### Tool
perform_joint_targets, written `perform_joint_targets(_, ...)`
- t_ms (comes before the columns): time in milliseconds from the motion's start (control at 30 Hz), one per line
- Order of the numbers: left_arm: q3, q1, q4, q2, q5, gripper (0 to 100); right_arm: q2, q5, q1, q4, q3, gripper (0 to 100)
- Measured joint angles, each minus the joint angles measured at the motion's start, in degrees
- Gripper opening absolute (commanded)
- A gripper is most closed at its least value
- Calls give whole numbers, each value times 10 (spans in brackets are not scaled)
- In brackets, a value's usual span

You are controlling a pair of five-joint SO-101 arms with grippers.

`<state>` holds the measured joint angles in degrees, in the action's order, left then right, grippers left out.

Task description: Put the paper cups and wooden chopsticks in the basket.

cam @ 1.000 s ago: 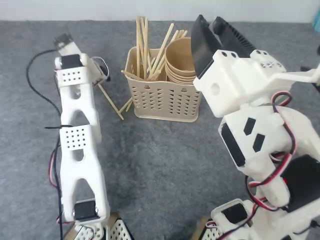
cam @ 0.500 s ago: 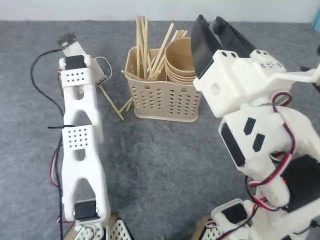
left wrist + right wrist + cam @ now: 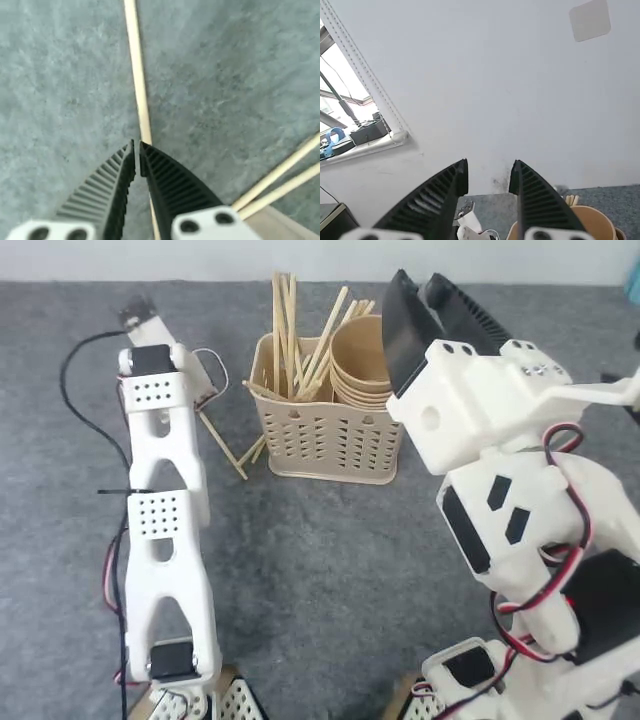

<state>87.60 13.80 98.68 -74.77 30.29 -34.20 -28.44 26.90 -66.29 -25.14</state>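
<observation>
Left: left arm (image 3: 160,470) stretched toward the far side of the carpet (image 3: 330,570), left gripper (image 3: 136,145) pointing down over a loose chopstick (image 3: 222,445). Jaws drawn almost together, with a thin dark slit between them. Apparently empty, since the stick runs beneath the tips rather than between them. Chopstick flat on the carpet just left of the basket (image 3: 325,440), not yet in. Two sticks (image 3: 252,450) propped against the basket's near left corner.

Handling, as judged: light, stiff, thin and smooth, so likely to roll or pivot if pinched near an end. Best taken around mid-length, jaws set across the stick and pressed into the soft pile to get a hold.

Centre: basket upright, with a bundle of chopsticks (image 3: 290,330) on its left side and nested cups (image 3: 362,360) on its right.

Right: right gripper (image 3: 488,162) raised above and just right of the cups, jaws apart, holding nothing.

Views compared: high view for the layout of arms, basket and strays. Left wrist view for the jaw gap and the stick's line under the tips, detail covered by the arm from above. Right wrist view for the open, empty jaws against the wall (image 3: 495,75), with a cup rim (image 3: 592,220) just past them.
</observation>
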Motion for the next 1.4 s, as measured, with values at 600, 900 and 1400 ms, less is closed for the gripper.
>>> perform_joint_targets(600,-290,-6,-4,222,-34,146,81,-1,83,31,29,141)
perform_joint_targets(900,-295,-3,-31,222,-34,181,86,66,152,24,29,141)
perform_joint_targets(1400,-309,29,-226,137,-32,180,104,69,164,24,33,142)
